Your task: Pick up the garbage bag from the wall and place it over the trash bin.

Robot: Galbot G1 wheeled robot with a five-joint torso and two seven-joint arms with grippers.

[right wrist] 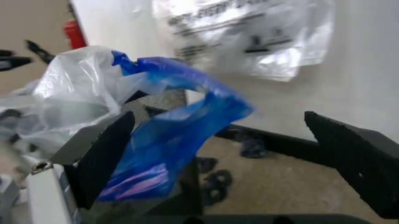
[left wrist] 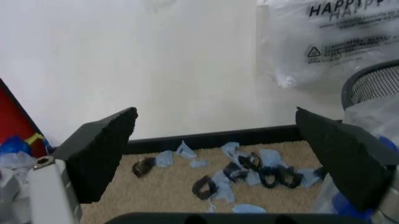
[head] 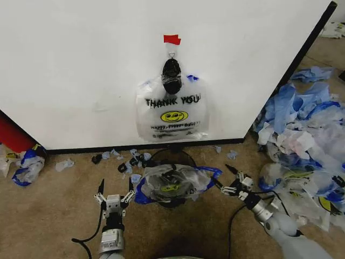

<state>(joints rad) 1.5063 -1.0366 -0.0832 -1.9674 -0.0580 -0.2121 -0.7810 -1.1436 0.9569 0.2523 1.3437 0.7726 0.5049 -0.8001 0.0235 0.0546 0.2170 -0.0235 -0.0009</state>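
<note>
Both your grippers hang low with fingers spread, holding nothing.
Left gripper point(head: 114, 190) is beside the black mesh trash bin point(head: 171, 159), already draped with thin crinkled plastic; right gripper point(head: 230, 181) is by its blue handle point(right wrist: 181, 121). Another garbage bag point(head: 172, 110) hangs on the wall point(head: 81, 65).

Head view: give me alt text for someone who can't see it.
A clear bag with blue handles sits draped over the black mesh trash bin on the carpet, with the left gripper and right gripper open on either side of it. Behind, another THANK YOU bag hangs on the white wall under red tape.
</note>
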